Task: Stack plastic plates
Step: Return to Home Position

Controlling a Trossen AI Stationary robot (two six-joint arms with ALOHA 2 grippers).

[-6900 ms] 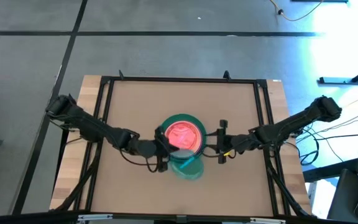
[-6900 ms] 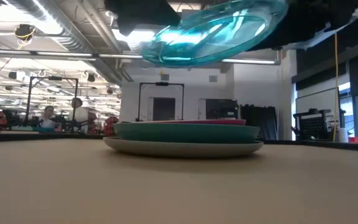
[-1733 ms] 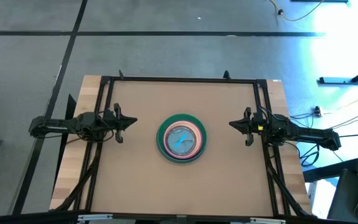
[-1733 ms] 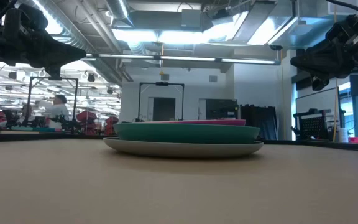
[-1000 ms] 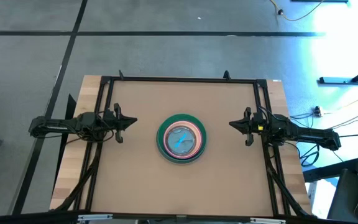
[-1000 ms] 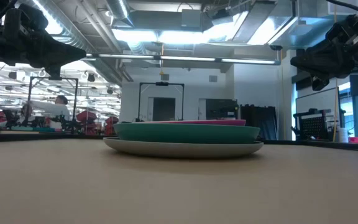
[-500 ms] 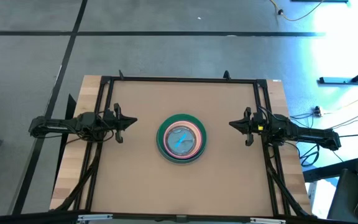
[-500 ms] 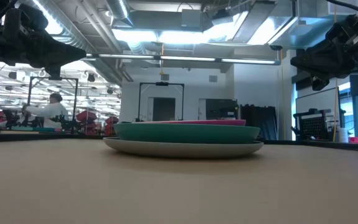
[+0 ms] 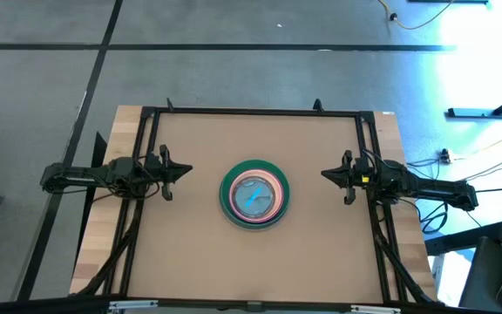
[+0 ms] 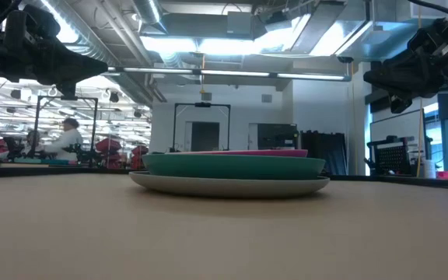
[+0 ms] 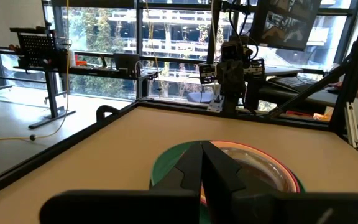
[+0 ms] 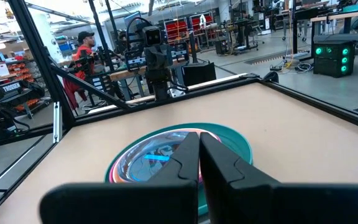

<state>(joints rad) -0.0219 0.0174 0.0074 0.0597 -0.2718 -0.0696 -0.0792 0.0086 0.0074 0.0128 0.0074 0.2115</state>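
Note:
One stack of plastic plates [image 9: 254,194] rests on the middle of the table. From above I see a teal rim, a pink ring and a clear light blue plate on top. The low view shows a pale plate [image 10: 228,185] at the bottom, a teal one [image 10: 233,165] on it and a magenta edge [image 10: 267,153] above. My left gripper [image 9: 187,171] hovers shut at the table's left, pointing at the stack. My right gripper [image 9: 323,174] hovers shut at the table's right, also pointing at the stack. Both are well apart from the plates.
A black frame [image 9: 251,112] runs around the table top. Bare table lies on all sides of the stack. A person [image 10: 67,136] is in the room beyond the table.

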